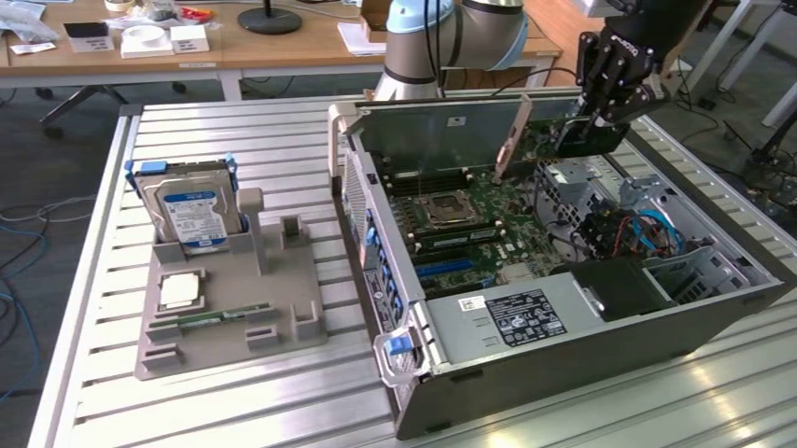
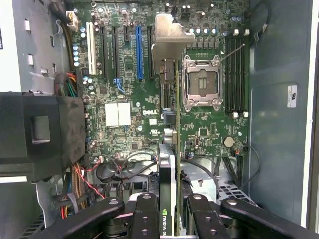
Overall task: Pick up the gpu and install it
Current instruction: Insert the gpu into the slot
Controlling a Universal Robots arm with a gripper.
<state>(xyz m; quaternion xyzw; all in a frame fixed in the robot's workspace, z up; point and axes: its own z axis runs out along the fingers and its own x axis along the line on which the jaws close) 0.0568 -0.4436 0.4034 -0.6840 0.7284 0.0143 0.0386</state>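
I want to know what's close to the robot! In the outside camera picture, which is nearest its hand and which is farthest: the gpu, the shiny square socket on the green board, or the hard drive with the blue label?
1. The gpu: gripped in the hand, above the open computer case.
2. The socket: lower, inside the case.
3. The hard drive: farthest, standing in the grey holder toward the exterior view's left.

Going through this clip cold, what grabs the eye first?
The open computer case, its motherboard bare, on the slatted table. Above it, the gripper holds the gpu edge-on over the board. At the exterior view's left, a grey holder carries a blue-labelled hard drive.
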